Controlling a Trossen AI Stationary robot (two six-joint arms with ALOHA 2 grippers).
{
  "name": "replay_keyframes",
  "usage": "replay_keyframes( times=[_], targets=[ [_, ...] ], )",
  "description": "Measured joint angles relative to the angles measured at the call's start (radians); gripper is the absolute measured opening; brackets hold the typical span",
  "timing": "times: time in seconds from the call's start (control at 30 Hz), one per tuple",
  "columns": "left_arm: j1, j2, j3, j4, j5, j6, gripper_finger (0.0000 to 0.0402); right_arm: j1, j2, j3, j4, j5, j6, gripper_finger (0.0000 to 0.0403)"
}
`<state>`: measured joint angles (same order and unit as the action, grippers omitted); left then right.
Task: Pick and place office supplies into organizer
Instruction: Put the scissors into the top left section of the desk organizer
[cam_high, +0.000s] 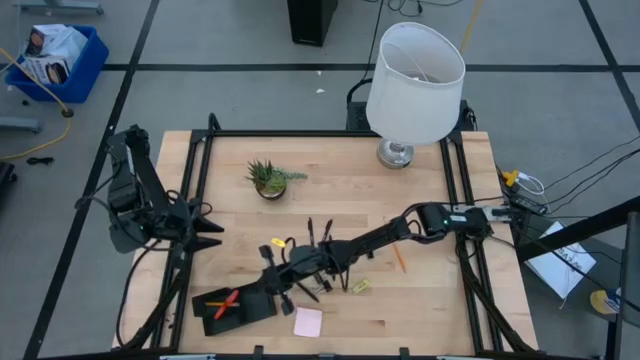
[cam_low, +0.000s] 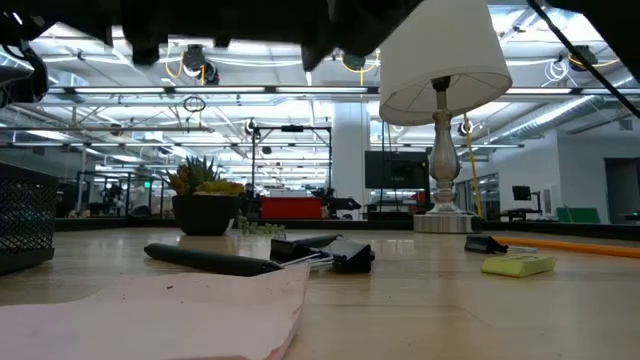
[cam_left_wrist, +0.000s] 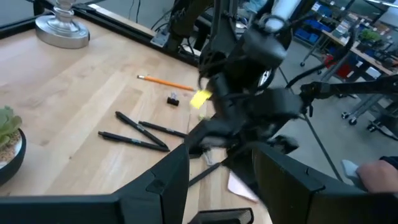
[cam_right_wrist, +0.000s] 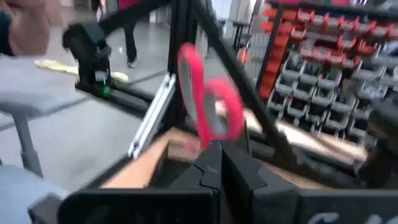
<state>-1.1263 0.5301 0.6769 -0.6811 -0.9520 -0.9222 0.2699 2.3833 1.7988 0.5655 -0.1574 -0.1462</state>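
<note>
The tall black mesh desk organizer stands at the table's front left in the high view, with red-handled scissors (cam_high: 226, 300) over it. The right gripper (cam_high: 272, 283) reaches across the wooden table (cam_high: 420, 300) to the organizer's right end; the left gripper (cam_high: 205, 228) waits at the left edge, well apart. Thin black pens (cam_high: 318, 235) lie just behind the right arm, an orange pencil (cam_high: 399, 259) and a small yellow-green block (cam_high: 360, 286) lie to its right, and a pink square sticky-note pad (cam_high: 308, 321) sits just right of the organizer. A small potted green plant (cam_high: 270, 179) and a white-shaded lamp (cam_high: 412, 85) stand farther back.

The low view shows the pink pad (cam_low: 170, 310) nearest, a black pen (cam_low: 210, 260) and black clips (cam_low: 325, 252) behind it, the yellow-green block (cam_low: 518, 265) to the right, and the plant (cam_low: 205, 195) and lamp (cam_low: 440, 110) beyond.

In the left wrist view, its own dark fingers (cam_left_wrist: 163, 180) stand released, apart, with the organizer's rim showing between them at the bottom; pens (cam_left_wrist: 140, 132), a pencil (cam_left_wrist: 165, 81) and a clip (cam_left_wrist: 173, 99) lie beside it.

In the right wrist view, the fingers (cam_right_wrist: 211, 171) are clenched on the scissors' red handles (cam_right_wrist: 208, 106), which stand upright above them.
</note>
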Motion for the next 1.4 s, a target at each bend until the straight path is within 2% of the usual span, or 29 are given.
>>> replay_keyframes(
  times=[0.33, 0.7, 0.8, 0.93, 1.13, 1.4],
  targets=[
    [0.0, 0.0, 0.0, 0.001, 0.008, 0.003, 0.0179, 0.0, 0.087, 0.123, -0.027, -0.004, 0.002, 0.0],
    [0.0, 0.0, 0.0, 0.001, 0.009, 0.016, 0.0179, 0.0, 0.087, 0.132, 0.013, -0.002, 0.014, 0.0],
    [0.0, 0.0, 0.0, 0.001, 0.008, 0.023, 0.0179, 0.001, 0.088, 0.132, 0.1, -0.02, -0.014, 0.0],
    [0.0, 0.001, 0.0, 0.001, 0.008, 0.022, 0.0179, 0.027, 0.12, 0.132, 0.305, -0.052, -0.082, 0.0],
    [-0.002, 0.031, -0.001, 0.002, 0.023, 0.006, 0.0179, 0.032, 0.12, 0.13, 0.126, 0.026, -0.038, 0.0],
    [-0.001, 0.079, -0.001, 0.003, 0.032, 0.0, 0.0179, -0.008, 0.125, 0.143, 0.12, 0.024, 0.072, 0.0]
  ],
)
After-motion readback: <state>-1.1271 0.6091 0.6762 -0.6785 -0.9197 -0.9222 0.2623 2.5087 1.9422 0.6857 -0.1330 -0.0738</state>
